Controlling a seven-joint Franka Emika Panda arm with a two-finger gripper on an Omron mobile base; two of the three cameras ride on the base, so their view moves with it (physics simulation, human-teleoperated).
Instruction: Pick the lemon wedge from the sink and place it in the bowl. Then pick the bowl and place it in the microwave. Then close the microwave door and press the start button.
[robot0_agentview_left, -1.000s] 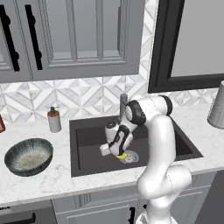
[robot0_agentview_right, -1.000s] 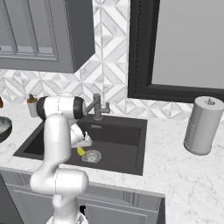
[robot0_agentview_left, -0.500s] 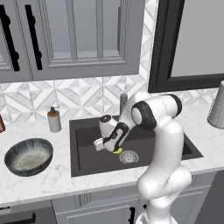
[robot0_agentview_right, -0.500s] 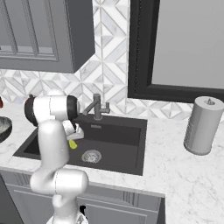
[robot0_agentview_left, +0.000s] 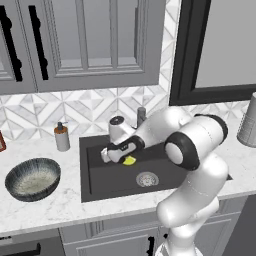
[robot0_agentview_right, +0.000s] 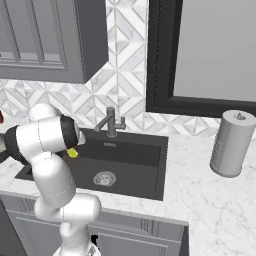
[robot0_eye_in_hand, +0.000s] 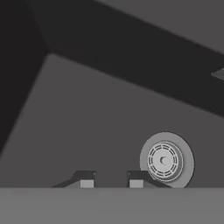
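My gripper (robot0_agentview_left: 125, 158) hangs above the sink (robot0_agentview_left: 110, 181), shut on the small yellow lemon wedge (robot0_agentview_left: 129, 160), which is clear of the basin floor. From the right base view the lemon wedge (robot0_agentview_right: 73, 153) peeks out beside my forearm. Below the hand lies the round metal drain (robot0_eye_in_hand: 165, 161); the wedge itself is hidden in the hand view. The dark streaked bowl (robot0_agentview_left: 32, 179) sits on the counter left of the sink, apart from the gripper. The window (robot0_agentview_left: 220, 42) is the black-framed pale grey pane at upper right. The microwave's door is out of view.
A soap dispenser (robot0_agentview_left: 62, 137) stands behind the bowl and a grey faucet (robot0_agentview_right: 111, 122) rises at the sink's back edge. A paper towel roll (robot0_agentview_right: 231, 143) stands on the counter to the right. Grey cabinets (robot0_agentview_left: 100, 40) hang overhead.
The gripper has lifted the lemon wedge off the sink floor near the drain and carried it up and to the left. The arm's elbow has swung with it.
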